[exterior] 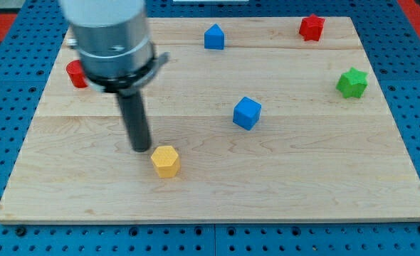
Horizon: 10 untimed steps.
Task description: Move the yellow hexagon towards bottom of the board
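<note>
The yellow hexagon (166,161) lies on the wooden board (302,178), left of centre and in the lower half. My tip (140,148) is at the end of the dark rod, just up and left of the yellow hexagon, very close to its upper left side. I cannot tell whether it touches the block.
A blue cube (246,112) sits near the centre. A blue house-shaped block (213,36) is at the top middle. A red star (311,27) is at the top right. A green star (352,82) is at the right. A red block (76,74) is at the left, partly behind the arm.
</note>
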Motion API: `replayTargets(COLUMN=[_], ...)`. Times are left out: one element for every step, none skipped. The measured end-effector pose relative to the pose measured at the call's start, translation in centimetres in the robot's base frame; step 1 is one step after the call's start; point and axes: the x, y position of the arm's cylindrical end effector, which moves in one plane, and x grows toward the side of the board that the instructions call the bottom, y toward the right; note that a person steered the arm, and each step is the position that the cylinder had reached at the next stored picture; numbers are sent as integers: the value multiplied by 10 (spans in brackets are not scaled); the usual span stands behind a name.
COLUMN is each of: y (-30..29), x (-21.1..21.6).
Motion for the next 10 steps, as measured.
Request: replayTargets(y=[-3,14,52,90,119,136,108,106,135,135], x=[12,35,37,37,37,37,37,28,9,-9])
